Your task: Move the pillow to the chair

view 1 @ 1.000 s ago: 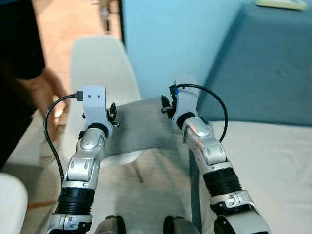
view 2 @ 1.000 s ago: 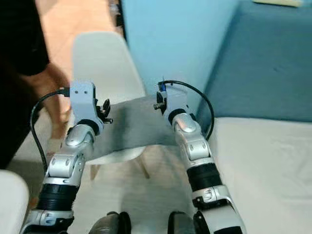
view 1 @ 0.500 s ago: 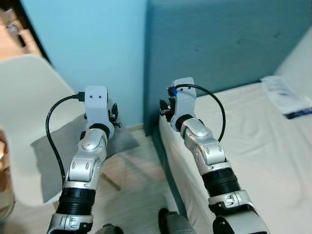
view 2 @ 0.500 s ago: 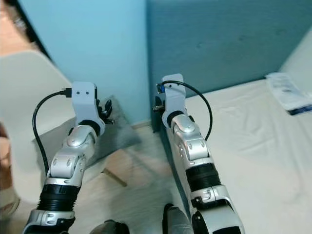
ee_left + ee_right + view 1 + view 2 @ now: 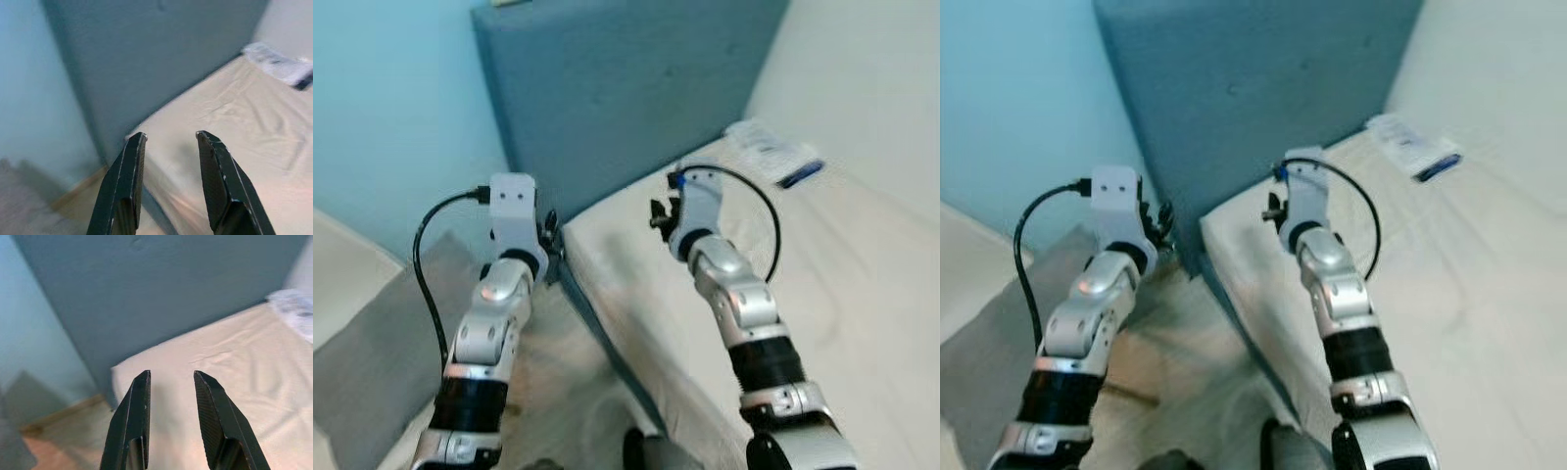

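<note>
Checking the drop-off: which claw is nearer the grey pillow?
Left. The left claw hangs open just beside the grey pillow; the right claw, also open, is out over the bed.

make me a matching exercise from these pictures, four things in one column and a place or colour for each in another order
Things:
1. pillow
2. headboard
3. packet
4. right tool

Places or colours:
A. dark blue, upright at the end of the bed
B. grey, low at the robot's left
C. open, over the cream mattress
D. white and blue, lying on the mattress near the headboard

Pairs: 1-B, 2-A, 3-D, 4-C
</note>
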